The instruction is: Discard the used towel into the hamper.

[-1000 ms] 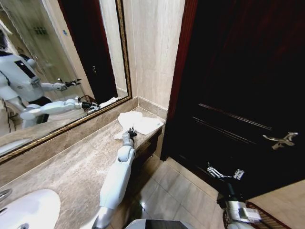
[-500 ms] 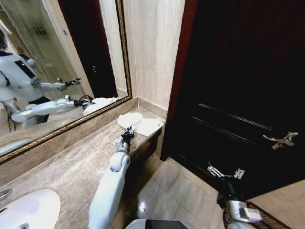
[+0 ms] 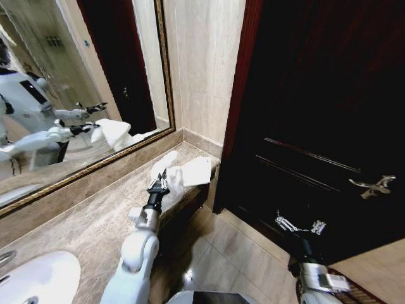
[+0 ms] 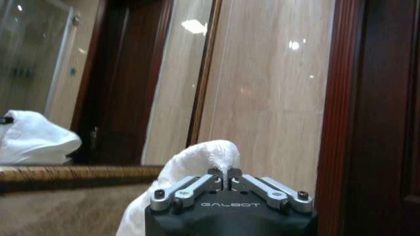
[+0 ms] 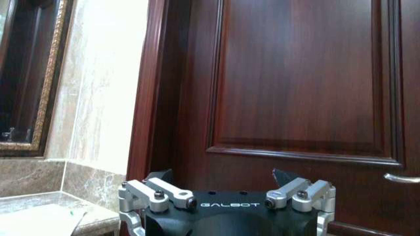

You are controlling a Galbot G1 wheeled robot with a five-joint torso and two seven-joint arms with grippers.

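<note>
Marble vanity counter (image 3: pixel 88 221), mirror (image 3: pixel 69 82) behind. Left gripper (image 3: pixel 161 184) pinches white towel (image 3: pixel 172 176), lifted, drooping toward counter's far end. Right gripper (image 3: pixel 300 226), fingers spread, hangs by dark door (image 3: pixel 316 114).

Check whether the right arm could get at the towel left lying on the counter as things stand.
Probably not without repositioning. The right gripper hangs open low by the dark door, away from the counter, and the left gripper, shut on the lifted towel, sits before the folded towel.

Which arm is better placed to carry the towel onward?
Left. The left gripper is already shut on the towel above the counter; the right gripper hangs open by the door, holding nothing.
</note>
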